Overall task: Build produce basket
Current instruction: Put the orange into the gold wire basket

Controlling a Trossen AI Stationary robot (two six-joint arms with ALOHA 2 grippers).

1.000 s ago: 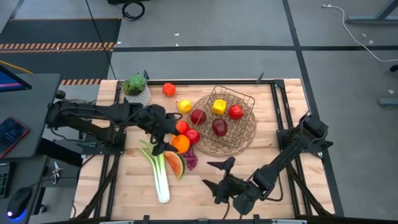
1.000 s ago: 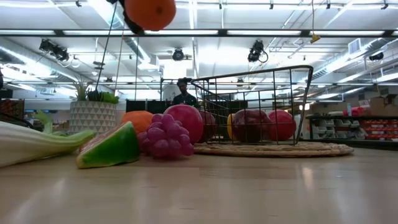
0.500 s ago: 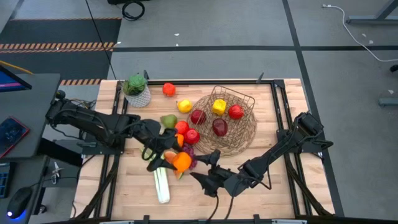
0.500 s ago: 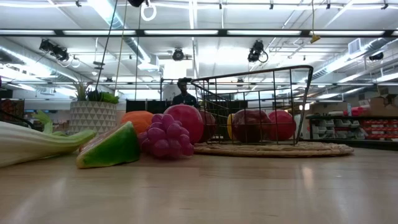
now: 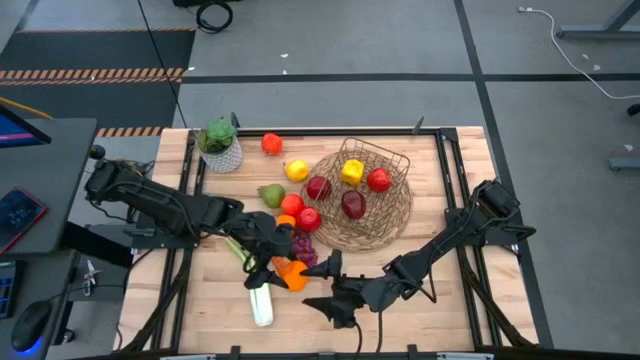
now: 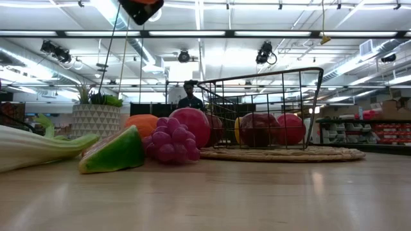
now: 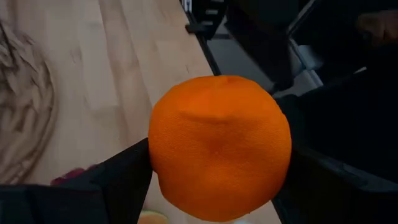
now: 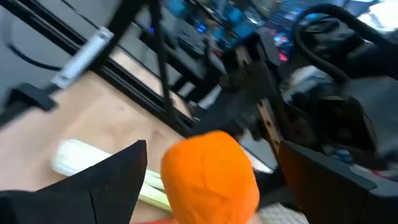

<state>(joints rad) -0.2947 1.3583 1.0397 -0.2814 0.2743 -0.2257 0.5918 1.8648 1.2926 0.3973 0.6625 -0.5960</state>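
The brown wire basket (image 5: 392,160) stands at the far right on its wide woven rim, with red apples and a yellow fruit inside. Loose produce lies to its left: a pear (image 5: 270,193), a lemon (image 5: 296,170), apples (image 5: 310,218), grapes (image 5: 303,248), a leek (image 5: 259,300) and a watermelon slice (image 6: 115,151). My left gripper (image 5: 285,270) is shut on an orange (image 5: 295,277) above the leek. My right gripper (image 5: 322,284) stands open just right of that orange and points at it. In the right wrist view the orange (image 8: 211,177) shows between its spread fingers, with a gap on each side. My left gripper pinches the orange by two opposite sides (image 7: 158,162) between its two fingers (image 7: 118,180). The fingers come from the table's left, slanting down. The orange is lifted clear above the table.
A small potted plant (image 5: 219,143) stands at the far left corner, with a red-orange fruit (image 5: 271,143) beside it. Bare wood lies along the near edge and to the right of the basket. In the low view a person (image 6: 189,96) shows far behind the table.
My left gripper has carried the orange toward the near edge, sinking slightly. My right gripper has swung toward the table's left, up to the orange, and has rolled about its own line. Both have kept their opening.
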